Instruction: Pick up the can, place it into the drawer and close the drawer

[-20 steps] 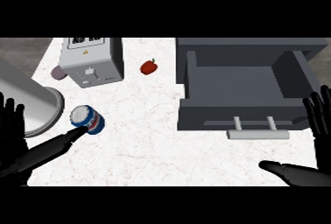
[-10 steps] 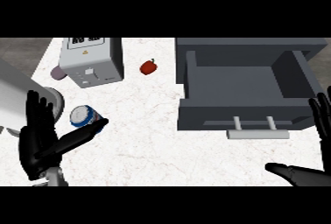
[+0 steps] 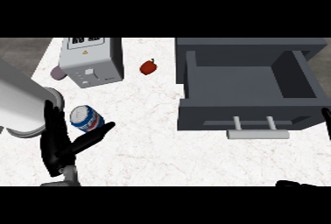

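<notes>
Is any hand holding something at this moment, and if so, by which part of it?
Nothing is held. The left hand is open beside the can, fingers straight, thumb spread below it, not curled round it. The right hand shows only at the right edge, holding nothing.

left robot hand (image 3: 59,144) black, slim fingers, grey wrist segment below.

White marbled counter (image 3: 161,144), can (image 3: 86,119), toaster (image 3: 92,61), red pepper (image 3: 149,67), open grey drawer (image 3: 249,83)
</notes>
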Controlling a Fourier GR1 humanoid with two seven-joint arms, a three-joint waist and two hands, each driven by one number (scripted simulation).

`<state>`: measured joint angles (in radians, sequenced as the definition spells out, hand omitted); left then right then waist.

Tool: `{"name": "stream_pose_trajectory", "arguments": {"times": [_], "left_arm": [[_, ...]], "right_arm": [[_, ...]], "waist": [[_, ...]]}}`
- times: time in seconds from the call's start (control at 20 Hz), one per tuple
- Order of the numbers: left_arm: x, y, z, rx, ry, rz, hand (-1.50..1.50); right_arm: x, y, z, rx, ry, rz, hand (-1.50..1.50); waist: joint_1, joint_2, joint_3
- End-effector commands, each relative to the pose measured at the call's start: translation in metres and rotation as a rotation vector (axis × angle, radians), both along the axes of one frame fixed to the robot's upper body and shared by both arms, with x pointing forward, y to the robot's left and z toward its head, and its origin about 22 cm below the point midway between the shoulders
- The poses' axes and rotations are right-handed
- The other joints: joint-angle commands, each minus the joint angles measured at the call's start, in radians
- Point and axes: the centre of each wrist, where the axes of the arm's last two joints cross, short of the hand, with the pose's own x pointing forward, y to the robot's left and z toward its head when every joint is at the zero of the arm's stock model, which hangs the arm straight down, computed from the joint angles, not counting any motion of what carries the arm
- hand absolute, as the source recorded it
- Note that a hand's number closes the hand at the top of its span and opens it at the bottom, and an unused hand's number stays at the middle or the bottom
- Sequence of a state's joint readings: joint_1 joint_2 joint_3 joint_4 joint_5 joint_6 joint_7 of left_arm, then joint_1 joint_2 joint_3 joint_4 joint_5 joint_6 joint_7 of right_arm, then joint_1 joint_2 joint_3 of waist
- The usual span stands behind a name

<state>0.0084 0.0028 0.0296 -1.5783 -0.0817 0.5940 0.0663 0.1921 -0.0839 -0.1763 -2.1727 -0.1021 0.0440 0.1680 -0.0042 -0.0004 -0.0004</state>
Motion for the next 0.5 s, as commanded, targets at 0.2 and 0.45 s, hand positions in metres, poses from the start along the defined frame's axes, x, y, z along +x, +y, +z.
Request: {"name": "stream_pose_trajectory", "arguments": {"times": [0.2, 0.45], "left_arm": [[-0.012, 0.014, -0.059, -0.012, 0.031, 0.048, -1.50], [0.009, 0.028, -0.077, -0.036, 0.053, 0.063, -1.50]], "right_arm": [[0.007, -0.025, 0.027, -0.022, -0.003, -0.013, -1.50], [-0.011, -0.002, 0.013, 0.006, 0.012, -0.013, -1.50]], "waist": [[0.002, 0.001, 0.000], [-0.002, 0.001, 0.000]]}}
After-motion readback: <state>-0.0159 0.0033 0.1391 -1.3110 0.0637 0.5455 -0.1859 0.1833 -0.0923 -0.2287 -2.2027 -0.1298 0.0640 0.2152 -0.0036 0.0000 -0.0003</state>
